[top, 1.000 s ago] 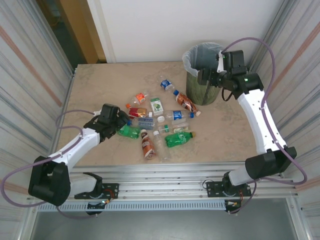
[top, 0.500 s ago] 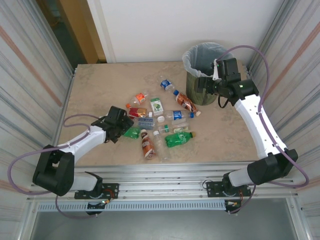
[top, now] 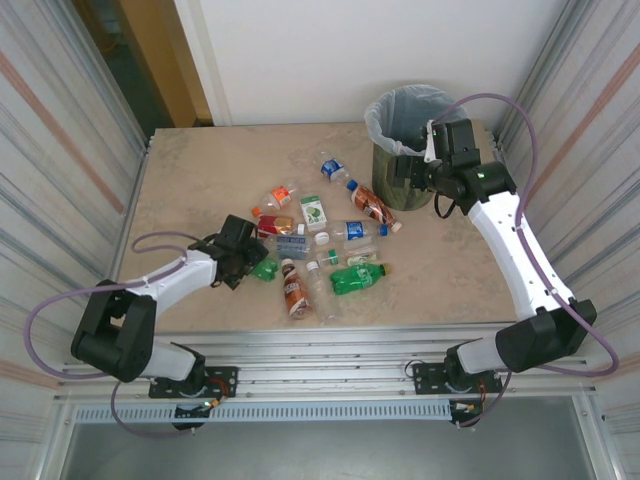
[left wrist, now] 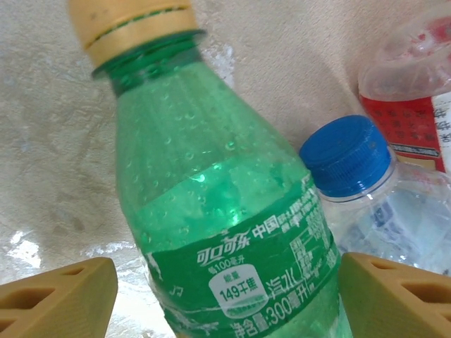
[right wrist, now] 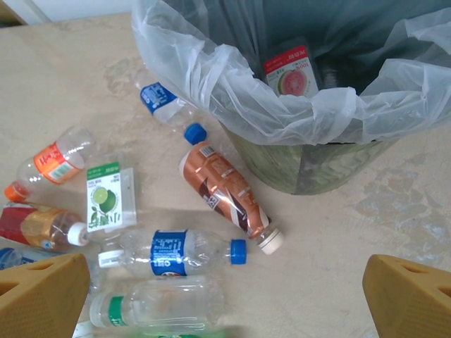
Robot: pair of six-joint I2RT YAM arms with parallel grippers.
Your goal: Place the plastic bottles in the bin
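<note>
Several crushed plastic bottles lie scattered mid-table. My left gripper [top: 247,258] is open at table level, with a green bottle [top: 266,267] between its spread fingers. In the left wrist view the green bottle [left wrist: 225,211] with a tan cap lies between the fingers of the left gripper [left wrist: 227,271], with a gap on the left side. The dark green bin [top: 400,185] with a clear liner stands at the back right. My right gripper [top: 405,172] hangs open beside the bin wall [right wrist: 317,165], holding nothing. Below the right gripper [right wrist: 225,271] lie a brown bottle [right wrist: 225,190] and a blue-labelled clear bottle [right wrist: 173,252]. A red-labelled bottle [right wrist: 291,70] lies inside the bin.
A blue-capped clear bottle [left wrist: 345,155] and a red-labelled one [left wrist: 409,105] lie right beside the green bottle. A second green bottle [top: 357,277] and a brown one [top: 295,290] lie near the front edge. Corrugated metal walls close in both sides.
My left gripper has come down until its fingers sit either side of the green bottle. My right gripper came down a little by the bin's rim, then held still.
</note>
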